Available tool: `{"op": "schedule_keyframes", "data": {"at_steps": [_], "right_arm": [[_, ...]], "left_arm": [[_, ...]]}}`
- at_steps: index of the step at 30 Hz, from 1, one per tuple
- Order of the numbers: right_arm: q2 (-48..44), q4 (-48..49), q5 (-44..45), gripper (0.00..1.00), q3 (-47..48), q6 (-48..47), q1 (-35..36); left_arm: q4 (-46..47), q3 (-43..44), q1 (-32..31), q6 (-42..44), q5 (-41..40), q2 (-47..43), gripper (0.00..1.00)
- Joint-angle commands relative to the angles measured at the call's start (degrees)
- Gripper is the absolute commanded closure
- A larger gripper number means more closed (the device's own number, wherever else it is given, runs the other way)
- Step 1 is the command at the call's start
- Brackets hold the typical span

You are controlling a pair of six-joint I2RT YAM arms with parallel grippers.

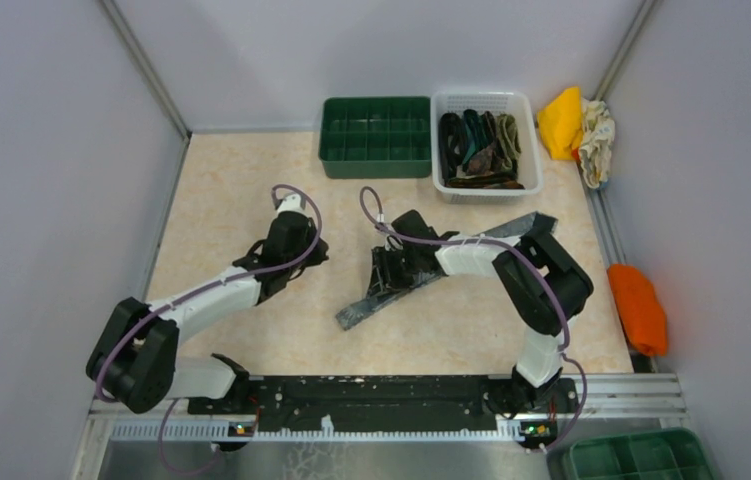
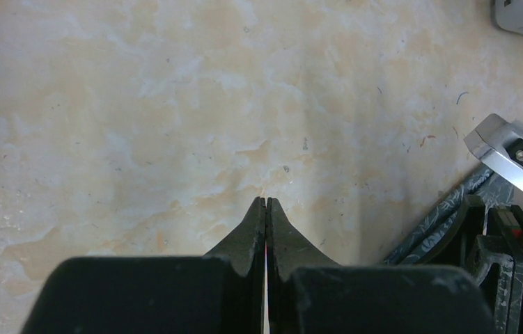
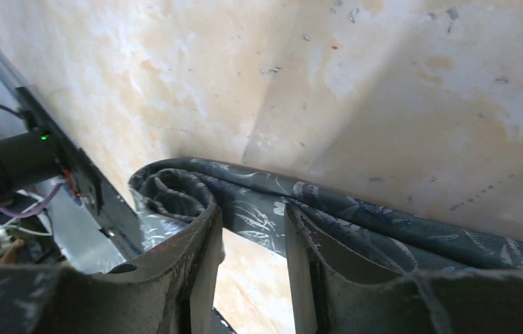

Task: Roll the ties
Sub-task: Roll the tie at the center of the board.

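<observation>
From above you have two arms and one grey tie [image 1: 431, 275] out on the table [image 1: 231, 190], lying flat on a diagonal. The right gripper [image 1: 388, 272] sits over the tie's nearer half, and the left gripper [image 1: 301, 255] is well to the tie's left. At the far edge one white basket [image 1: 486, 188] holds a bundle of dark ties [image 1: 479, 150] too tangled to count. There is a green divided tray [image 1: 376, 135] just beside it and a second green tray [image 1: 641, 455] at the near right corner. One yellow cloth [image 1: 561, 120] and one orange cloth [image 1: 639, 305] lie on the right.

In your left wrist view, the left gripper [image 2: 266, 202] is clenched on nothing above bare table. The grey tie [image 2: 446, 209] is off to its right.

In your right wrist view, the right gripper [image 3: 251, 216] has its jaws apart and nothing is pinched. The grey tie [image 3: 356, 223] runs across at the fingertips, its end doubled into loose folds on the left.
</observation>
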Motion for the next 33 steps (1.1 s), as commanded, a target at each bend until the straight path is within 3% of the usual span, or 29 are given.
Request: {"op": "schedule_keyframes", "data": {"at_steps": [1, 6, 11, 15, 20, 27, 33], "right_arm": [[-1.0, -5.2, 6.8, 0.65, 2.5, -5.1, 1.6], [-4.6, -4.3, 13.1, 0.74, 2.0, -6.1, 2.3], [-16.2, -7.4, 24.9, 0.80, -0.5, -6.6, 6.7], [-21.7, -7.8, 25.2, 1.00, -5.0, -3.8, 9.9], [-22.1, -1.1, 18.8, 1.00, -11.9, -0.7, 14.1], [-16.9, 8.4, 17.7, 1.00, -14.8, 2.8, 18.8], [-11.6, 10.7, 18.5, 1.00, -13.1, 2.3, 19.2]], "left_arm": [[4.3, -2.7, -0.5, 1.1, 4.0, 0.1, 1.00], [10.1, -6.9, -0.6, 1.1, 10.4, 0.8, 1.00], [18.9, -11.5, -0.5, 1.2, 21.9, 4.2, 1.00], [26.2, -14.8, -0.6, 0.8, 27.9, 6.7, 1.00], [30.2, -17.1, -0.9, 0.6, 31.8, 8.4, 1.00], [32.4, -21.5, -3.0, 0.1, 33.5, 6.4, 1.00], [31.7, -24.0, -4.7, -1.2, 31.9, 5.4, 1.00]]}}
